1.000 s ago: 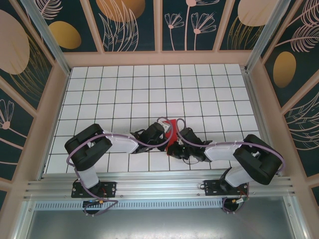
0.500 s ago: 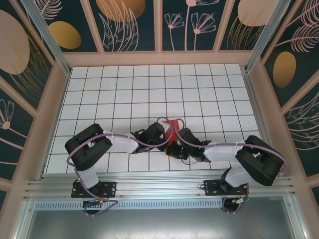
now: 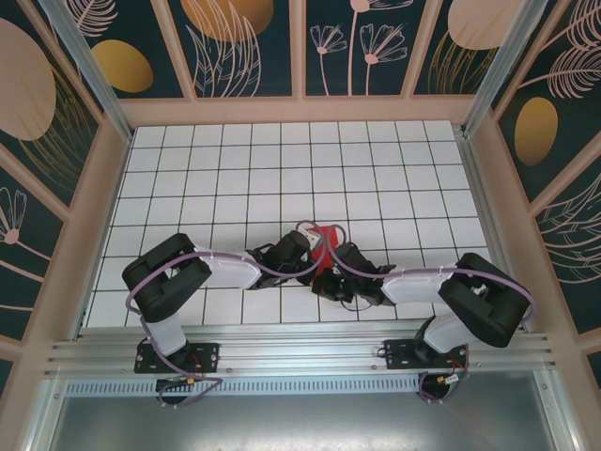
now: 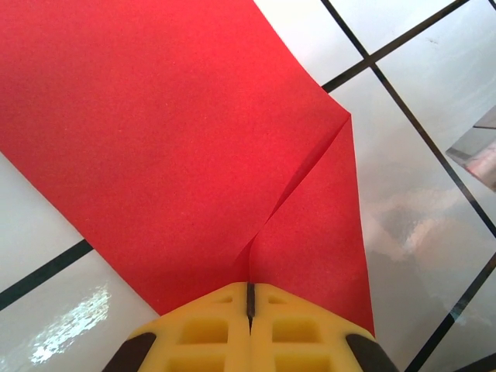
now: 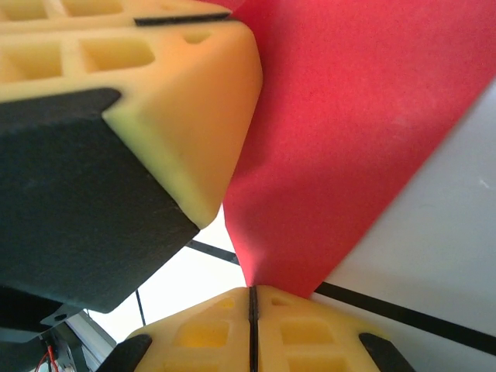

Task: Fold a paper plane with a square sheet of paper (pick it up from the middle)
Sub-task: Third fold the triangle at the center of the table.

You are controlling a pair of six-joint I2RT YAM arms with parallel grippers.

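Left wrist view: the left gripper (image 4: pixel 249 293) is pinched tight on the square sheet of paper (image 4: pixel 178 147). A crease runs from the closed jaws up and right to a pointed corner, and the red spreads away from the fingers. The right gripper (image 5: pixel 252 294) has the sheet's lower tip between its part-open fingers, just beside the left's yellow pad (image 5: pixel 155 77). From above, the sheet sits between both wrists near the front middle of the tiled table (image 3: pixel 282 160) — its long axis cannot be told.
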